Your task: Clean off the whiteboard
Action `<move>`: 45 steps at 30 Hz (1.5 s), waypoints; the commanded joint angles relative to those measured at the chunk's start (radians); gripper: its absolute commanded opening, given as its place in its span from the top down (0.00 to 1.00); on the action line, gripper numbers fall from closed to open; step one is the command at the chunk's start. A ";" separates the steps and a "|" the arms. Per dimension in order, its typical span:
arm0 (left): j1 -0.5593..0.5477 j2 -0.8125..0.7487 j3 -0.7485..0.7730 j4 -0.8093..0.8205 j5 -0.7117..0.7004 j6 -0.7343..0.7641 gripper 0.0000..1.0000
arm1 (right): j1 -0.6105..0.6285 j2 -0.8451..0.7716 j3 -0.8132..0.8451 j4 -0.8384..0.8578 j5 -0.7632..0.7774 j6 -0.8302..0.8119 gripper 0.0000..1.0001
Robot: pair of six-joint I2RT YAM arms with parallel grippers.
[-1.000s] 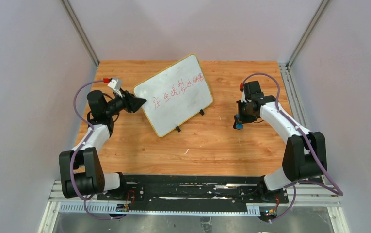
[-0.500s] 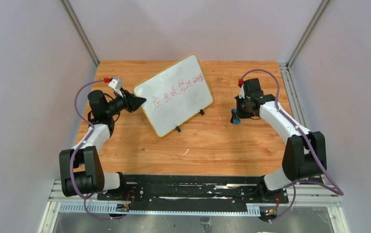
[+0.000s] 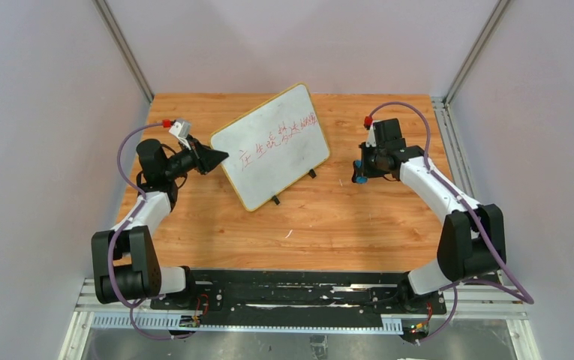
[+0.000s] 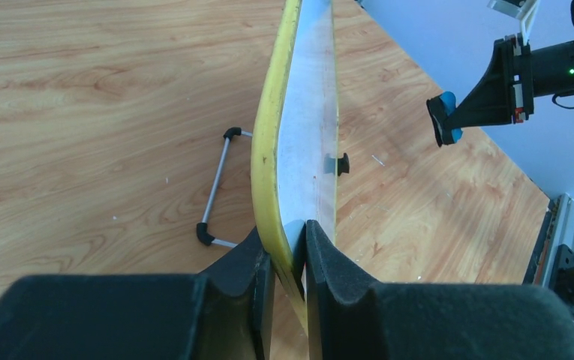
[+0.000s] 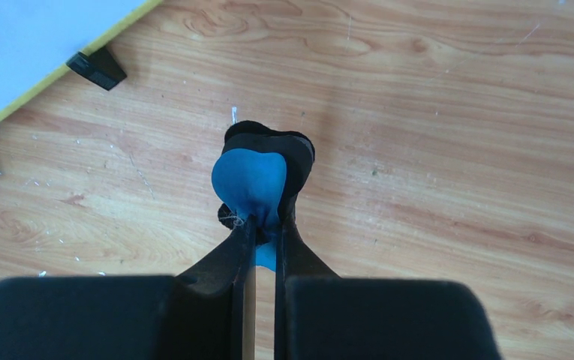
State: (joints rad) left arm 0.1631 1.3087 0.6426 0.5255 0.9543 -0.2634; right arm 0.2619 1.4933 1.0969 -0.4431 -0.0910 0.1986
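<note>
The whiteboard (image 3: 272, 146) stands tilted on two black feet in the middle of the table, with a yellow rim and red handwriting across it. My left gripper (image 3: 220, 158) is shut on its left edge; in the left wrist view the jaws (image 4: 290, 259) pinch the yellow rim (image 4: 268, 150). My right gripper (image 3: 359, 172) is shut on a small blue eraser (image 5: 247, 184) and holds it above the wood, right of the board. The eraser also shows in the left wrist view (image 4: 444, 120). A board corner shows in the right wrist view (image 5: 36, 37).
The wooden table (image 3: 329, 217) is walled by grey panels on three sides. A wire stand leg (image 4: 216, 187) props the board from behind. A black rail (image 3: 283, 289) with the arm bases runs along the near edge.
My right gripper has moved with the eraser up and to the left, closer to the board's right side. The left gripper and the board have hardly moved.
</note>
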 commanded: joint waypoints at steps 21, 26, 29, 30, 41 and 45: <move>0.002 0.020 0.013 -0.048 -0.066 0.138 1.00 | 0.054 0.274 0.252 0.481 -0.110 -0.113 0.99; 0.002 0.024 0.014 -0.055 -0.066 0.147 1.00 | 0.059 0.334 0.323 0.470 -0.138 -0.121 0.99; 0.001 0.024 0.014 -0.059 -0.068 0.150 1.00 | 0.064 0.353 0.356 0.469 -0.136 -0.130 0.99; 0.001 0.024 0.014 -0.059 -0.069 0.151 1.00 | 0.066 0.359 0.366 0.473 -0.135 -0.133 0.99; 0.002 0.023 0.020 -0.088 -0.073 0.168 1.00 | 0.141 0.482 0.510 0.456 -0.095 -0.193 0.99; 0.001 0.013 0.022 -0.102 -0.074 0.179 1.00 | 0.167 0.513 0.527 0.455 -0.092 -0.199 0.99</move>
State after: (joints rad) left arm 0.1631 1.3132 0.6563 0.4721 0.9516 -0.2253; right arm 0.3786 1.9659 1.5814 0.0097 -0.1730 0.0246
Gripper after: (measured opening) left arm 0.207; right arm 0.066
